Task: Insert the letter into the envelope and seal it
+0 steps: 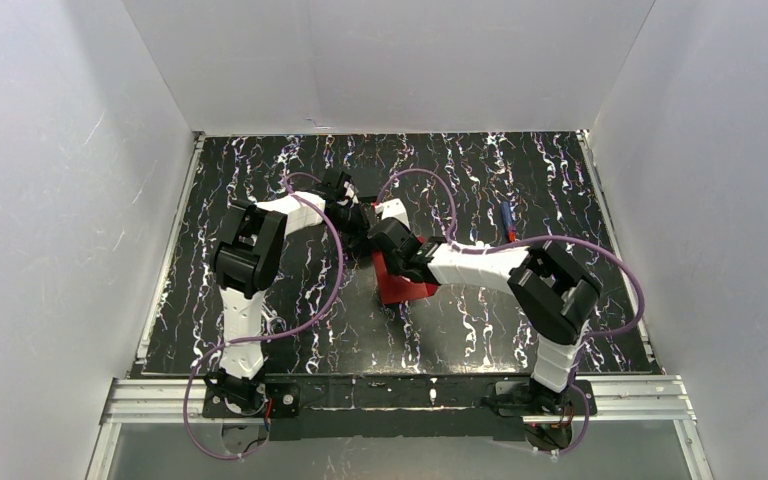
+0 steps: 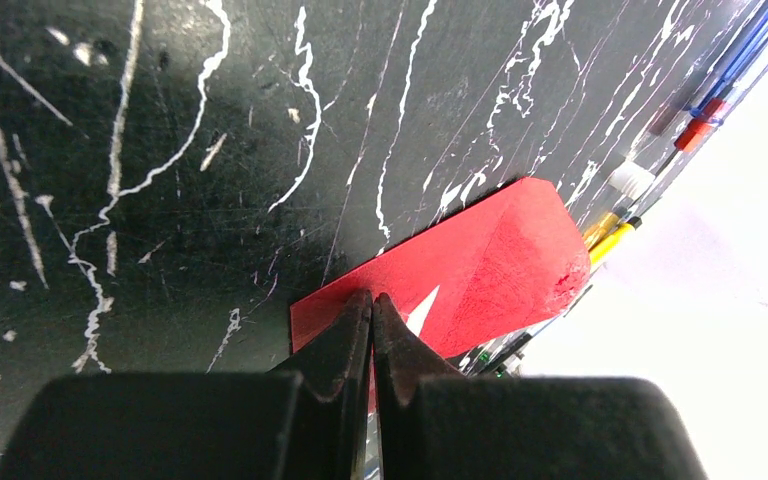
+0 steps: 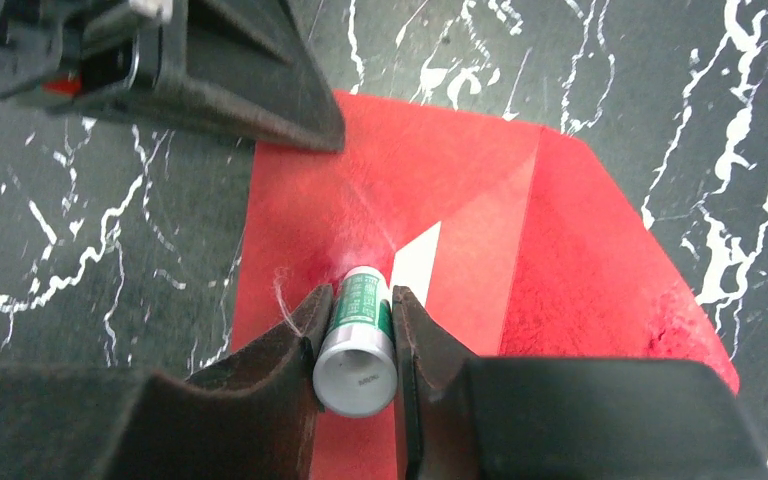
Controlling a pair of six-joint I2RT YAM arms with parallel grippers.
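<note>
The red envelope lies flat on the black marbled table, its pointed flap folded out to one side. A pale sliver of the letter shows between the envelope's folds, also seen as a sliver in the left wrist view. My right gripper is shut on a green-and-white glue stick, whose tip is pressed against the envelope. My left gripper is shut, with its tips resting on the far left corner of the envelope. Its black finger reaches over the envelope's far corner.
Several pens lie by the table's right side, one of them a blue one. A dark flat block sits behind the grippers. White walls close in the table on three sides.
</note>
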